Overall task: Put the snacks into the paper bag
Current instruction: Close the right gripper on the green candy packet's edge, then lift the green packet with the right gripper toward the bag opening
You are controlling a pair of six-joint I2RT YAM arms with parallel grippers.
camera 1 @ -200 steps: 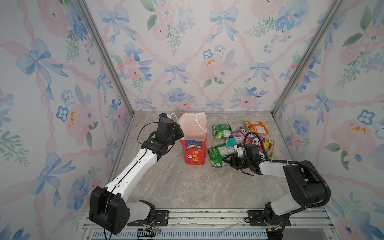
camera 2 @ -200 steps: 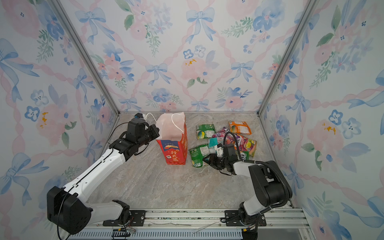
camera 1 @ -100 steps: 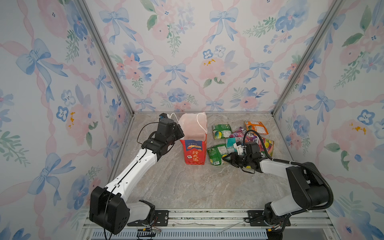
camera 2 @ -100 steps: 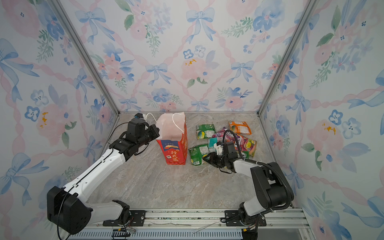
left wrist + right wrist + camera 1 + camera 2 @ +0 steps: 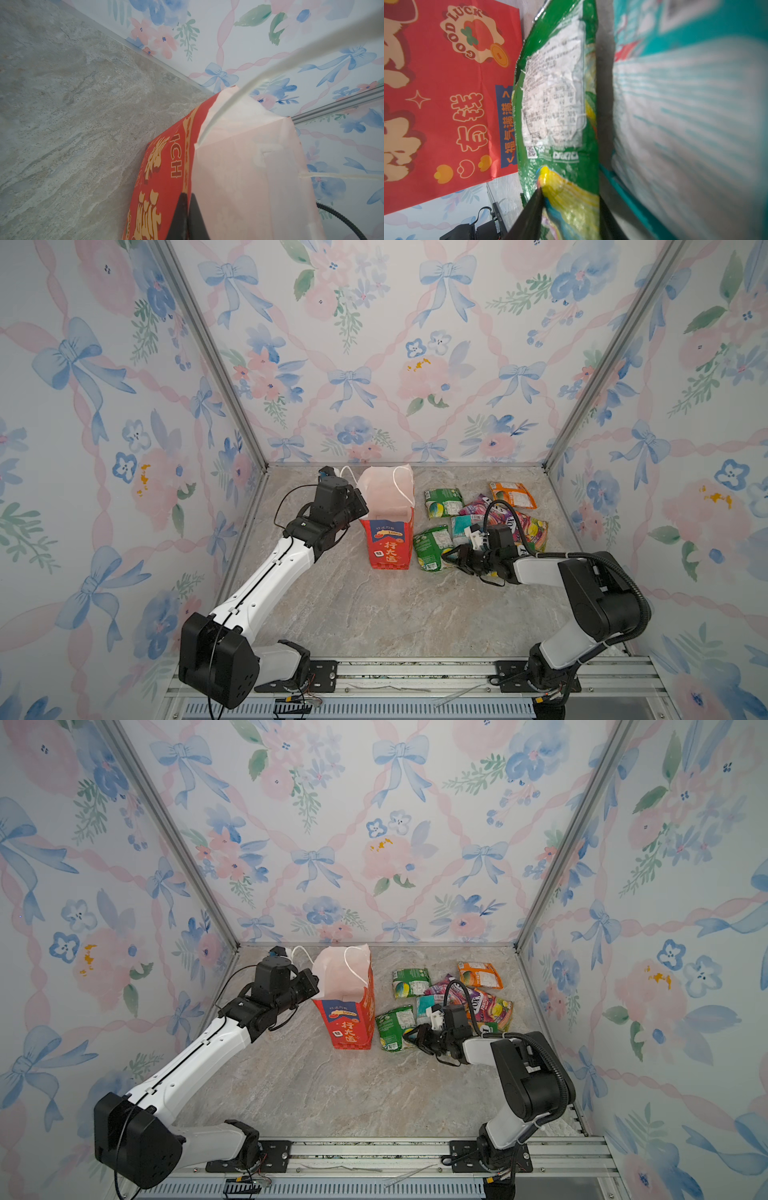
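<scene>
Red paper bag (image 5: 388, 543), one; snacks (image 5: 459, 526), seven

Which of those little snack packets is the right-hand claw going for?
The green crinkly packet lying closest to the red paper bag; the right gripper straddles its end. The other green packet lies farther back, untouched.

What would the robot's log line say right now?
left tool: shut on paper bag rim | right tool: closing on green packet beside bag | other snacks: on table
</scene>
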